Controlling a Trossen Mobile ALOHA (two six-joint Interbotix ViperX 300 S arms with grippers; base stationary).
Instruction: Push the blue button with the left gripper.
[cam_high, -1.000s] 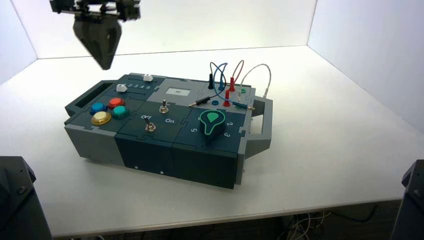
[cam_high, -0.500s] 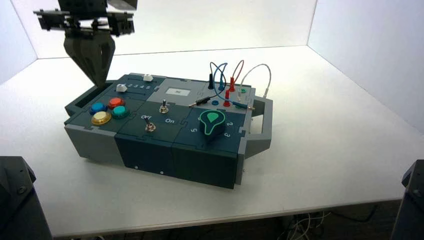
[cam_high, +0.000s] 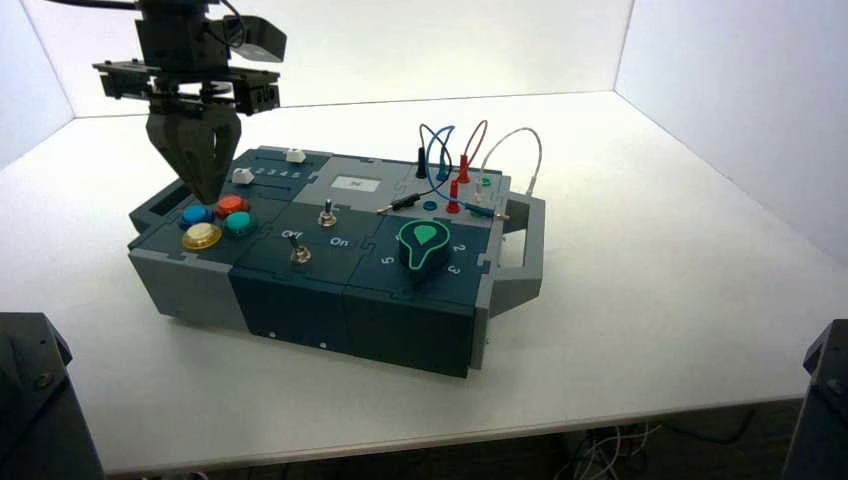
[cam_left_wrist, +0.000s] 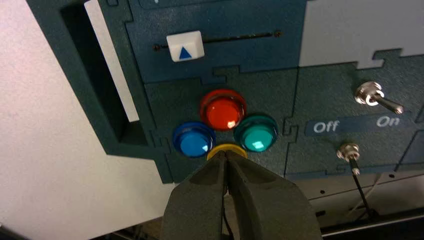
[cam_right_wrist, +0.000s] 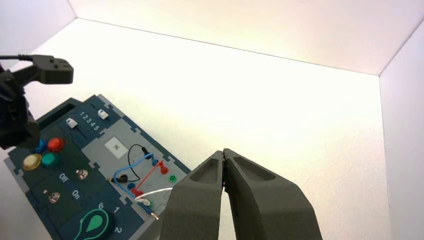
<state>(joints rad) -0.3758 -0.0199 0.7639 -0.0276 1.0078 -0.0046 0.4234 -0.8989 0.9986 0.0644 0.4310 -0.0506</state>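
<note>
Box: a dark teal and grey panel box of puzzle-jointed plates with a matte surface, standing turned on a white table.
Buttons: four round, glossy domed buttons in a tight cluster at the box's left end.
Blue button: the blue button is translucent with a darker rim; it sits just beside the left gripper's tip, on the side toward the box's handle slot.
Neighbours: the red button lies beyond the tip, the teal button on the other side from the blue one, and the yellow button is mostly hidden under the fingertips.
Left gripper: the left gripper is a pointed claw of two tapering dark-grey fingers, pressed together to a thin seam and holding nothing. In the high view it hangs over the button cluster; contact with any button cannot be told.
Slider: a white slider cap with a blue triangle sits beyond the red button.
Switches: two metal toggle switches stand by "Off" and "On" lettering, past the teal button.
Open room: bare white table lies past the handle slot.
Right gripper: the right gripper hangs well away from the box, fingers closed together, empty.
</note>
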